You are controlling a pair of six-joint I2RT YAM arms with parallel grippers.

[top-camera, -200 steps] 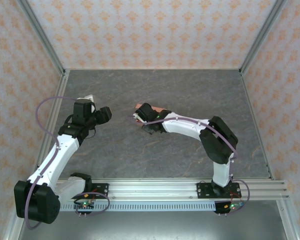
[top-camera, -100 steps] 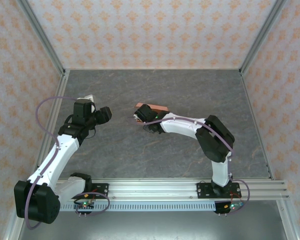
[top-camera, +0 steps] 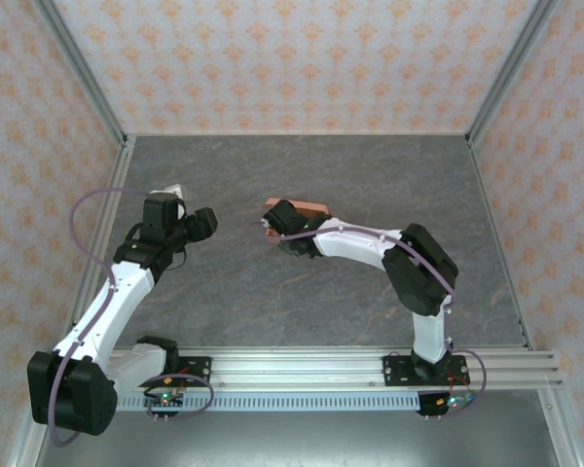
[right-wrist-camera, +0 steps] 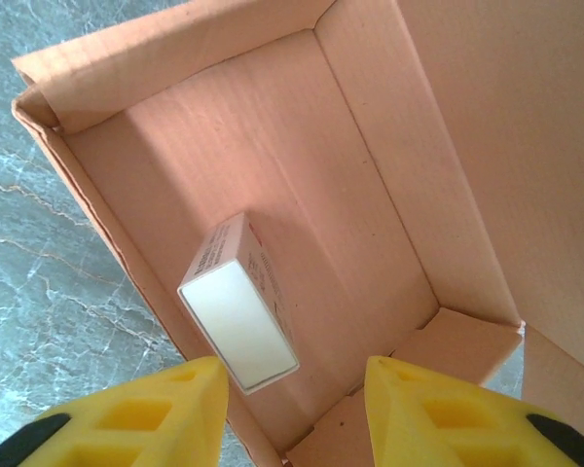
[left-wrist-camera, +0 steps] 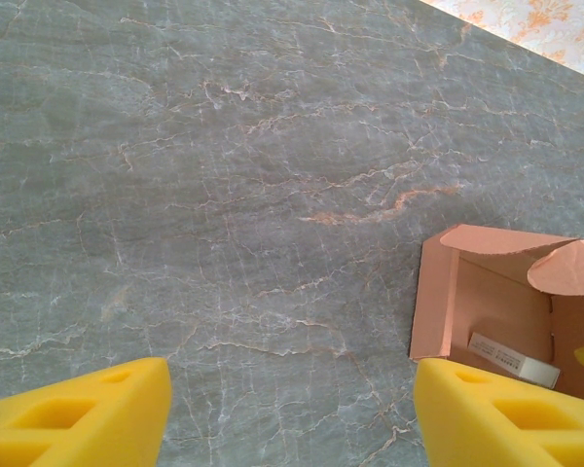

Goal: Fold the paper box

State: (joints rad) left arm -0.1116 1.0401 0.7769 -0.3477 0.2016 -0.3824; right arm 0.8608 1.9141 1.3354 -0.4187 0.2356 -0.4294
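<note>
two arms work over a grey marbled tabletop [top-camera: 389, 175]. the paper box [top-camera: 310, 207] sits right at the right pincer [top-camera: 280, 225], well apart from the left pincer [top-camera: 204, 222], with bare stone between them

from the right wrist, the right pincer [right-wrist-camera: 292, 413] hangs over the open paper box [right-wrist-camera: 273, 156] with its yellow fingers [right-wrist-camera: 190, 389] apart. one finger is outside the near wall, over the stone. the other is over the inside, beside a small corner flap [right-wrist-camera: 448, 350], so the wall's edge runs up between the jaws. whether either pad touches the cardboard i cannot tell, and nothing looks clamped. ahead of the jaws, on the box floor, lies a small white carton [right-wrist-camera: 238, 316] with fine print on its side, close to the wall nearest the outside finger

the left pincer [left-wrist-camera: 292, 413] is released, its jaws wide with only tabletop [left-wrist-camera: 224, 195] between them. ahead of the finger at the right of that view stands the paper box [left-wrist-camera: 487, 302], salmon-orange, its open side showing. a rounded flap [left-wrist-camera: 569, 268] is raised at its far corner and the small white carton [left-wrist-camera: 511, 357] lies inside
</note>
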